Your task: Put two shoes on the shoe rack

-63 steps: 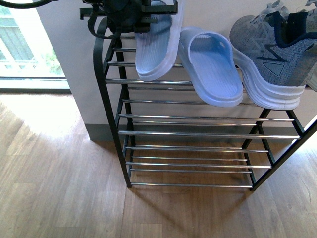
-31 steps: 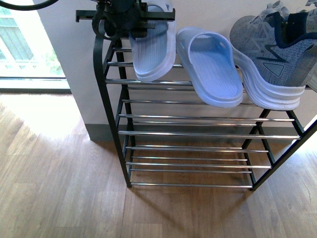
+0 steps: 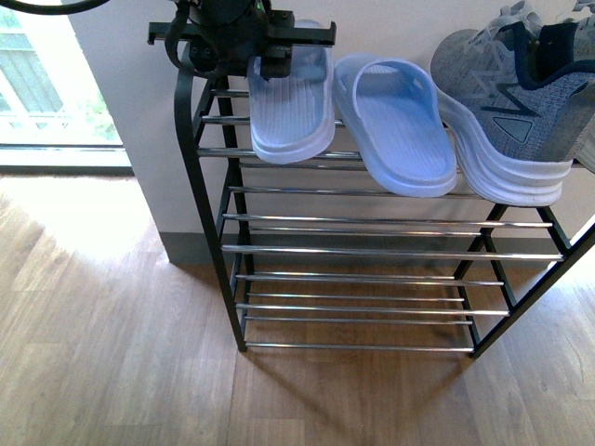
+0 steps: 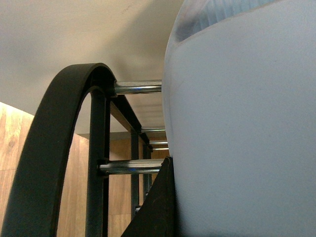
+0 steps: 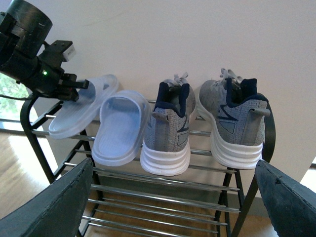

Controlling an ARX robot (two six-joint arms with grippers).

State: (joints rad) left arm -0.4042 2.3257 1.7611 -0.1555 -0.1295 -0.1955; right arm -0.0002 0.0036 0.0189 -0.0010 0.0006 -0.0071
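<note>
Grey sneakers (image 5: 166, 126) and (image 5: 236, 121) sitting on shoe rack (image 5: 163, 175); left gripper (image 3: 244, 42) releasing blue slipper (image 3: 290, 102) there; right gripper (image 5: 173, 197) spread wide.

Shoe rack (image 5: 163, 175), top shelf: two grey sneakers (image 5: 168, 131) (image 5: 236, 123) stand side by side, heels toward the camera; two pale blue slides (image 5: 120, 129) (image 5: 84, 111) lie beside them; the left gripper (image 5: 74, 89) is releasing the outer slide; right gripper fingers (image 5: 289, 200) spread wide apart.
</note>
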